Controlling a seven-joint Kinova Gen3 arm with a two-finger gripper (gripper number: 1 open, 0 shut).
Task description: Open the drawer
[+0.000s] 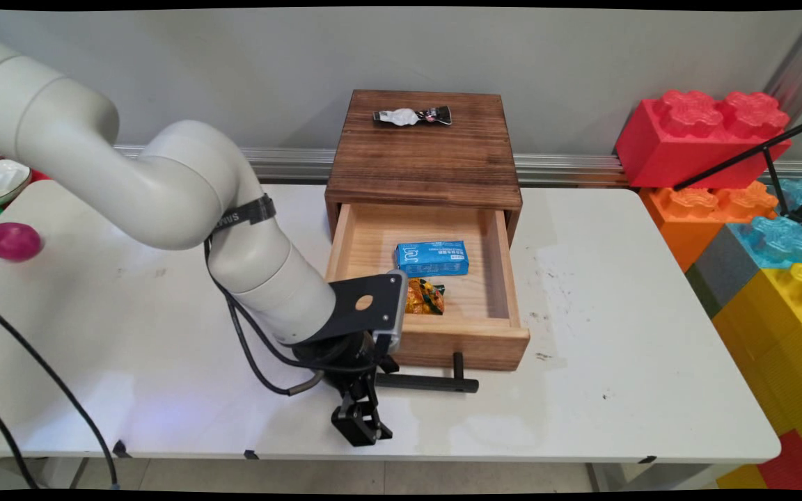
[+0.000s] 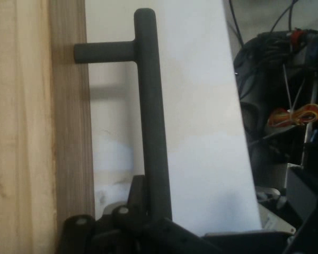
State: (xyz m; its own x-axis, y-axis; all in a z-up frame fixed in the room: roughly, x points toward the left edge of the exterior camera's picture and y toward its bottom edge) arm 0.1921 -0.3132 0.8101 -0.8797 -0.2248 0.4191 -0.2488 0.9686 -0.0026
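Tool (image 1: 363, 424) hanging low near counter (image 1: 617, 348) front edge, closing on left end of drawer handle (image 1: 429, 382). Drawer (image 1: 491, 334) sitting pulled open, exposing blue box (image 1: 432, 257) and orange snack packet (image 1: 425, 296).

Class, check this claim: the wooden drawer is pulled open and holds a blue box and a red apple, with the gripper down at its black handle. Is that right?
One detail is wrong. The main view shows the open drawer holding the blue box and an orange-yellow wrapped packet, not a red apple. The gripper is indeed down at the black handle.
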